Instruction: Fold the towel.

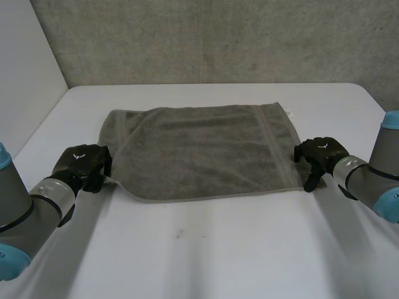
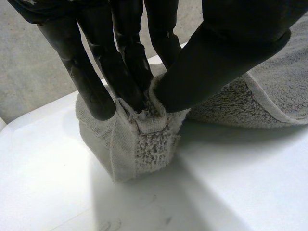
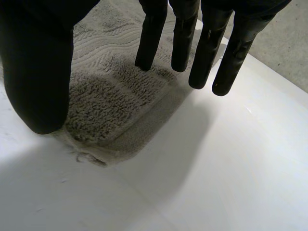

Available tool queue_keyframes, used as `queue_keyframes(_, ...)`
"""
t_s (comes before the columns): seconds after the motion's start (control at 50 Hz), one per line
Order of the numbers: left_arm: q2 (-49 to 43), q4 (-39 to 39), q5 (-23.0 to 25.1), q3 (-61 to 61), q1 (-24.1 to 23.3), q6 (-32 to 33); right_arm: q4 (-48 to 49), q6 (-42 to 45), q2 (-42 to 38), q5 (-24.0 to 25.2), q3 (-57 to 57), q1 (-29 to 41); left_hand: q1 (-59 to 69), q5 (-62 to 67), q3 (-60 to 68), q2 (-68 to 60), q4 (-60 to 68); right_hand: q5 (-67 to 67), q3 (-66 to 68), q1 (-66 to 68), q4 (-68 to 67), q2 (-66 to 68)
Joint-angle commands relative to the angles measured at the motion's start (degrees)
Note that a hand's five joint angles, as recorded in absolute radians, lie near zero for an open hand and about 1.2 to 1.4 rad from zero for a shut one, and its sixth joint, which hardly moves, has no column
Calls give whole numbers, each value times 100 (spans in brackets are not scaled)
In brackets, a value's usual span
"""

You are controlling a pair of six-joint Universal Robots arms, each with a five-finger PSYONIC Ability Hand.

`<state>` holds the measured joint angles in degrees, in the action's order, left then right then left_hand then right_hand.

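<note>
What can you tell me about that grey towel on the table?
The towel is grey-brown terry cloth with a hemmed edge and woven bands near its short ends. It lies spread flat on the white table. The left hand pinches its near left corner, bunched up; the right hand holds straight fingers over its near right corner.

White table (image 1: 206,249), matte, w/ small dark smudge (image 1: 179,234) near front centre. Rough grey wall (image 1: 218,37) behind, concrete-looking, runs along table's far edge. Pale panel (image 1: 28,75) at far left meets wall in a corner. Left wrist view: faint scuffs (image 2: 144,198) on tabletop, grey wall beyond.
</note>
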<state>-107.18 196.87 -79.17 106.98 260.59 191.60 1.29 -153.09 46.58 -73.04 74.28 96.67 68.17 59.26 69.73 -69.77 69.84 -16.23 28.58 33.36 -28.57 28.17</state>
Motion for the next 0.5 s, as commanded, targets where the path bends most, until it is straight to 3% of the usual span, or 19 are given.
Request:
queue_keyframes(0.02, -49, 0, -2, -20, 0, 0, 3, 69, -140, -18, -221, 45, 1183, 1074, 1027, -1023, 1016, -841, 606, 128, -607, 648)
queue_keyframes(0.2, -57, 0, 6, -11, -9, 0, 117, 34, -394, -35, -598, 141, 1183, 1074, 1027, -1023, 1016, -1664, 1429, 951, -1430, 1470)
queue_keyframes(0.5, -66, 0, 6, -11, 0, 0, 126, 25, -711, -105, -1065, 282, 1183, 1074, 1027, -1023, 1016, -1699, 1464, 986, -1465, 1505)
